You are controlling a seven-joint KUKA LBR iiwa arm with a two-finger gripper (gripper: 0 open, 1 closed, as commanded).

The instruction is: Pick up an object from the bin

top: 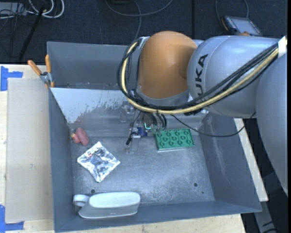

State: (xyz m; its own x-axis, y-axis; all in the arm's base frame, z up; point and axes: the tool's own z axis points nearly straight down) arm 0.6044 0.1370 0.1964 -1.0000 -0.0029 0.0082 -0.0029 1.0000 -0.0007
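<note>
Where arm [233, 76] reads KUKA, gripper [133, 140] beside green studded brick [174, 140]; grip state unclear.

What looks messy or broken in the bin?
Nothing looks spilled or broken. The crinkly silver packet lies cornerwise, the green studded plate sits slightly askew, and the white oblong thing rests along the near wall of the bin.

A small pink lump [79, 137] lies near the left wall of the bin [223, 178]. Just below it and to the right, apart from it, lies a crinkly silver foil packet. A pale grey, rounded flat thing [107, 204] lies along the front wall, near the packet but not touching. Left of the bin is a light wooden tabletop [24, 154]. Cables [51, 4] trail behind.
</note>
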